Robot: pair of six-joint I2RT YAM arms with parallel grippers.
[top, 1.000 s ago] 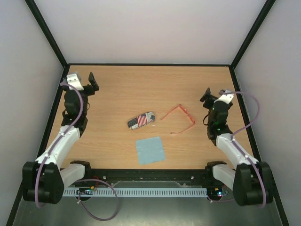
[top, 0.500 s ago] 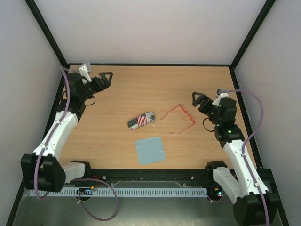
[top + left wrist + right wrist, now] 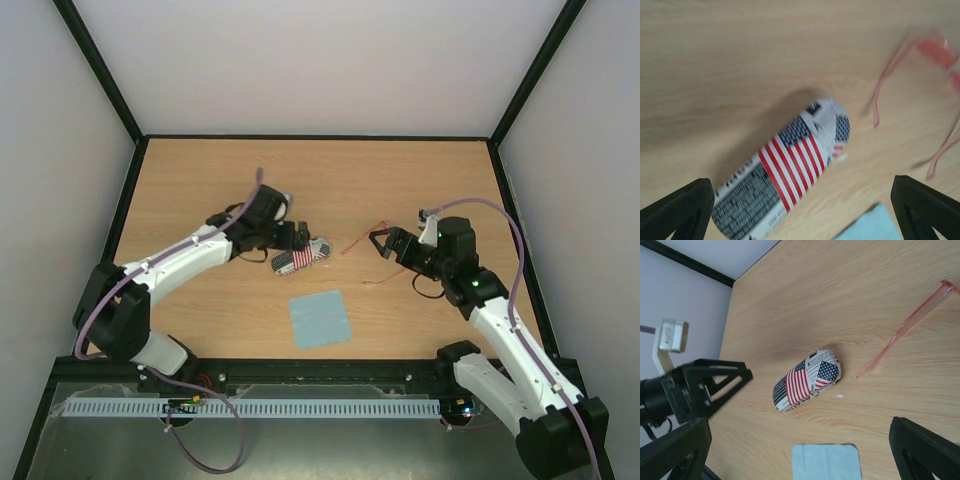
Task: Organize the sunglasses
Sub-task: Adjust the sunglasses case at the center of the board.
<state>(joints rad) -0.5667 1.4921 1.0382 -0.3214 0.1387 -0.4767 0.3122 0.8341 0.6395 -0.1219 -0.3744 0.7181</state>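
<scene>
Sunglasses [image 3: 362, 240] lie on the bench [image 3: 200, 180] right of centre, temples unfolded, just right of the flag case [image 3: 300, 257]. Right claw [image 3: 380, 246] hangs over their frame, spread wide, holding nothing. Left claw [image 3: 299, 237] hovers at the case's far side, also wide apart and empty. Blue cloth [image 3: 320, 318] lies flat, nearer than the case and apart from it.

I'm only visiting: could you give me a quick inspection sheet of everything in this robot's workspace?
Surface: wooden table, no spills seen.
Job's things: sunglasses, temples unfolded, right of case, not touching it.
Clutter: case closed, flag-printed; blue cloth flat, nearer the bases.
Grippers: left gripper open above case; right gripper open by sunglasses; neither holds anything.
Cables: purple; left cable and right cable loop above their arms.
Surroundings: pale walls, black frame.
</scene>
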